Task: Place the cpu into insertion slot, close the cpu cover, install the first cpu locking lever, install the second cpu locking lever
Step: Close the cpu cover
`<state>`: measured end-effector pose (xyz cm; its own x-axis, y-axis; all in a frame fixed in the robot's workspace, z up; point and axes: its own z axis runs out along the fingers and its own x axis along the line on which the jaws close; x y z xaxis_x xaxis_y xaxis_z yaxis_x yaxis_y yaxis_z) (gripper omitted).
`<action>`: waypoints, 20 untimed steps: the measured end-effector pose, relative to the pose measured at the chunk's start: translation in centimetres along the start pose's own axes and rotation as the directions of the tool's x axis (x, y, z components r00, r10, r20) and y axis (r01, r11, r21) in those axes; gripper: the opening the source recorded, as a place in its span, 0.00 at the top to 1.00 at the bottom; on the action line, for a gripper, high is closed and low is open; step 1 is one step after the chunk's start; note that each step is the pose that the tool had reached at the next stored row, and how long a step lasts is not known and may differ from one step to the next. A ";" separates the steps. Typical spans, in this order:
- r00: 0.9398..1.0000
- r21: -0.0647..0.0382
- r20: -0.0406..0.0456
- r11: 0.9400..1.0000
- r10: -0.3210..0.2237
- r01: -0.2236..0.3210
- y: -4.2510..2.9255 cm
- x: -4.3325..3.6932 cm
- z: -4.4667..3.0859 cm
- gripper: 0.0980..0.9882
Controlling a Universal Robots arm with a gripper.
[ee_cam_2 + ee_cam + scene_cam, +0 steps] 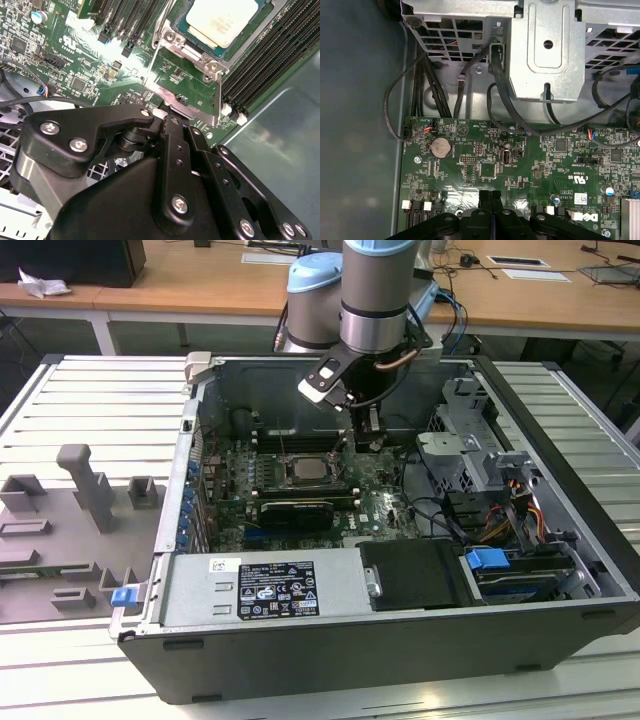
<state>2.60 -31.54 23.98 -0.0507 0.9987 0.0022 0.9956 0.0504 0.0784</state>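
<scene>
Nearest me, the power supply [330, 585] wears a white printed label [275, 590]. Beyond it the cpu [305, 470] sits in the insertion slot [284, 480], with the cpu cover [192, 52] standing open beside it. The hand [368, 440], fingers pressed together, hangs at the cover's edge. The case wall [280, 390] stands near behind.

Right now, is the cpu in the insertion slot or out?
In: the cpu lies flat and level inside the metal rim of the insertion slot.

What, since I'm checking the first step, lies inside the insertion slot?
The cpu lies in the insertion slot, pale metal face up. The chip covers whatever is beneath it.
</scene>
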 end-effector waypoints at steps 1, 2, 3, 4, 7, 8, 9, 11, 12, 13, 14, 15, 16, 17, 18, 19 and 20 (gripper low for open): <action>1.000 0.000 0.000 1.000 0.000 0.000 -0.06 0.00 0.00 0.99; 1.000 0.000 0.000 1.000 0.000 0.000 -0.12 0.01 -0.01 0.99; 1.000 0.000 0.000 1.000 0.000 0.000 -0.23 0.01 -0.01 0.99; 1.000 0.000 0.000 1.000 0.000 0.000 -0.28 0.01 -0.01 0.99; 1.000 0.000 0.000 1.000 0.000 0.000 -0.54 0.03 -0.02 0.99; 1.000 0.000 0.000 1.000 0.000 0.000 -0.59 0.03 -0.03 0.99; 1.000 0.000 0.000 1.000 0.000 0.000 -0.65 0.03 -0.03 0.99; 1.000 0.000 0.000 1.000 0.000 0.000 -0.82 0.04 -0.03 0.99; 1.000 0.000 0.000 1.000 0.000 0.000 -0.91 0.05 -0.03 0.99; 1.000 0.000 0.000 1.000 0.000 0.000 -1.00 0.05 -0.04 0.99; 1.000 0.000 0.000 1.000 0.000 0.000 -1.07 0.05 -0.04 0.99; 1.000 0.000 0.000 1.000 0.000 0.000 -1.12 0.06 -0.04 0.99; 1.000 0.000 0.000 1.000 0.000 0.000 -1.17 0.06 -0.04 0.99; 1.000 0.000 0.000 1.000 0.000 0.000 -1.23 0.06 -0.04 0.99; 1.000 0.000 0.000 1.000 0.000 0.000 -1.27 0.06 -0.04 0.99; 1.000 0.000 0.000 1.000 0.000 0.000 -1.29 0.07 -0.04 0.99; 1.000 0.000 0.000 1.000 0.000 0.000 -1.31 0.07 -0.04 0.99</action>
<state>1.29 -31.53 23.91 -0.0507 0.9987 0.0021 0.9956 0.0504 0.0784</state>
